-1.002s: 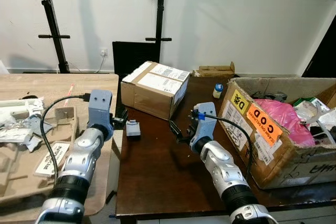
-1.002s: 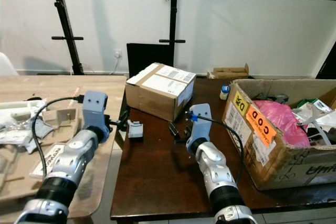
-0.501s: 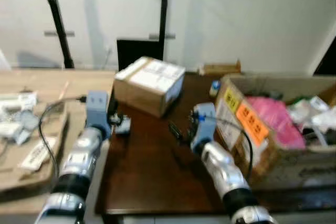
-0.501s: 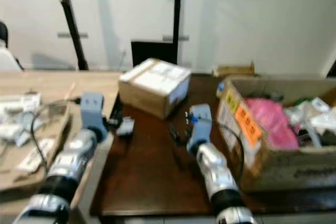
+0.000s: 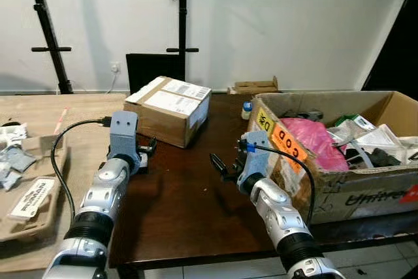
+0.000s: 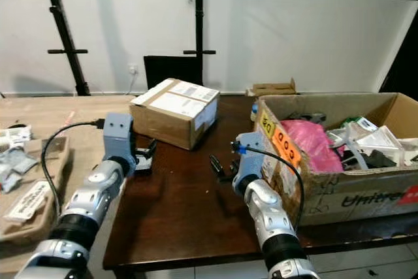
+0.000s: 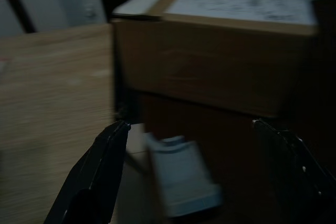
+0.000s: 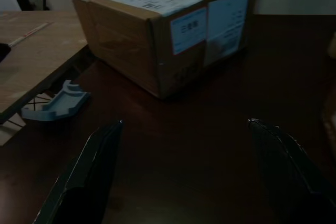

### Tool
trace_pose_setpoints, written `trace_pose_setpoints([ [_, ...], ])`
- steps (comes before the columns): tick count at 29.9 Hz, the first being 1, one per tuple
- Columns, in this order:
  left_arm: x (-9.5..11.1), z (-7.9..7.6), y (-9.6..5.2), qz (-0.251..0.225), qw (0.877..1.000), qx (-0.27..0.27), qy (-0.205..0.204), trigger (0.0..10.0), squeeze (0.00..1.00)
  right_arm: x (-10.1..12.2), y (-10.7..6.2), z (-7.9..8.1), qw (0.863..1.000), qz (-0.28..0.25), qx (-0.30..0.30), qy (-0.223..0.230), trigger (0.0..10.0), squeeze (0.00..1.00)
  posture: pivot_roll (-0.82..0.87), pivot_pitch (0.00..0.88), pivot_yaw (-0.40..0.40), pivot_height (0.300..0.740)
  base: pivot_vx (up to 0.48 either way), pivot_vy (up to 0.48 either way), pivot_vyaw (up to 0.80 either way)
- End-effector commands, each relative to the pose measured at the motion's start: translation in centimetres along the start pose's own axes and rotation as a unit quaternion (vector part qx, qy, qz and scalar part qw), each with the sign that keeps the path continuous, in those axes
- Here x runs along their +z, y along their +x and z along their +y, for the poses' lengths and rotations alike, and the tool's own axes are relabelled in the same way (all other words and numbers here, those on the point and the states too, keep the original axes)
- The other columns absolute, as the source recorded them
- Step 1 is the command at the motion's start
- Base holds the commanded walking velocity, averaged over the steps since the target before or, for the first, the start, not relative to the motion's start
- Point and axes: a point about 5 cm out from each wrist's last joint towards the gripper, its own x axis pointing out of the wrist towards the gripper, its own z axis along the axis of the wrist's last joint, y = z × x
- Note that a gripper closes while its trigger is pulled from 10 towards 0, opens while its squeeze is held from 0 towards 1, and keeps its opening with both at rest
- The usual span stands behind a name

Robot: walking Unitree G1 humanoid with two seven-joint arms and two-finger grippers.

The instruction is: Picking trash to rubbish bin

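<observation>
Spreading left pincer (image 7: pixel 191 182) above grey plastic piece (image 7: pixel 184 174), long axis toward cardboard box (image 7: pixel 220 51)

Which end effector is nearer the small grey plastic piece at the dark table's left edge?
Left. The left end effector is open above the grey plastic piece, which lies below its fingers. The right end effector, also open, sits further along the dark table.

A dark wooden table (image 5: pixel 189 194) carries a sealed cardboard parcel (image 5: pixel 168 109) with white labels toward its far side. At the right stands a large open carton (image 5: pixel 339 181) holding a pink bag (image 5: pixel 313 142) and mixed packaging. A small white bottle (image 5: pixel 247 110) stands behind it. The left gripper (image 5: pixel 145 150) is held over the table's left edge; the right gripper (image 5: pixel 222 166) hovers mid-table, just beside the carton. A lighter table (image 5: pixel 39 122) adjoins on the left, bearing paper scraps (image 5: pixel 10 161).
</observation>
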Motion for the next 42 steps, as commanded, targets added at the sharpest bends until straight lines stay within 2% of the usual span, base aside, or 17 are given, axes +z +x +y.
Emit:
trace_pose_setpoints([
  [1,-0.2,0.4,0.1,0.007,1.0,0.002,0.015,10.0,0.0,-0.3,-0.2,0.0,1.0,0.008,0.003,-0.004,10.0,0.0,0.05,0.075,-0.043,0.74,0.0,0.0,0.0],
  [15,-0.1,0.6,0.2,0.005,1.0,0.003,0.011,10.0,0.0,-0.6,-0.3,0.2,1.0,0.015,0.009,-0.009,10.0,0.0,0.04,0.077,-0.05,0.74,0.0,0.0,0.0],
  [16,0.1,0.7,0.4,0.004,1.0,0.001,0.011,10.0,1.0,-0.6,-0.4,0.3,1.0,0.017,0.01,-0.01,10.0,0.0,0.05,0.083,-0.05,0.74,0.0,0.0,0.0],
  [20,1.0,1.6,0.8,-0.001,1.0,-0.001,0.013,10.0,1.0,-0.9,-0.6,0.3,1.0,0.022,0.01,-0.01,10.0,0.0,0.05,0.103,-0.047,0.74,0.0,0.0,0.0],
  [28,1.3,2.3,0.9,0.004,1.0,-0.021,0.013,10.0,1.0,-1.3,-0.9,0.8,1.0,0.026,0.011,-0.008,10.0,0.0,0.04,0.127,-0.037,0.74,0.0,0.0,0.0],
  [29,1.3,2.6,1.1,0.01,1.0,-0.023,0.013,10.0,0.0,-1.4,-0.9,0.9,1.0,0.027,0.012,-0.008,10.0,0.0,0.04,0.132,-0.033,0.74,0.0,0.0,0.0],
  [30,1.4,3.0,1.2,0.017,1.0,-0.018,0.012,10.0,0.0,-1.4,-0.9,1.0,1.0,0.028,0.012,-0.007,10.0,0.0,0.04,0.139,-0.031,0.74,0.0,0.0,0.0],
  [33,2.1,5.6,1.3,0.031,0.997,0.067,-0.036,10.0,0.0,-1.4,-1.0,1.0,0.999,0.03,0.011,-0.007,10.0,0.0,0.03,0.145,-0.031,0.74,0.0,0.0,0.0],
  [36,2.6,7.9,0.9,0.04,0.989,0.141,-0.009,10.0,0.0,-1.4,-1.0,1.0,0.999,0.031,0.01,-0.007,10.0,0.0,0.03,0.145,-0.033,0.74,0.0,0.0,0.0],
  [39,3.0,8.9,0.6,0.035,0.988,0.151,-0.003,10.0,0.0,-1.5,-1.2,0.9,0.999,0.033,0.009,-0.007,10.0,0.0,0.03,0.144,-0.037,0.74,0.0,0.0,0.0],
  [42,3.2,8.9,0.7,0.031,0.99,0.138,-0.005,10.0,0.0,-1.5,-1.2,0.9,0.999,0.034,0.009,-0.007,10.0,0.0,0.03,0.144,-0.037,0.74,0.0,0.0,0.0],
])
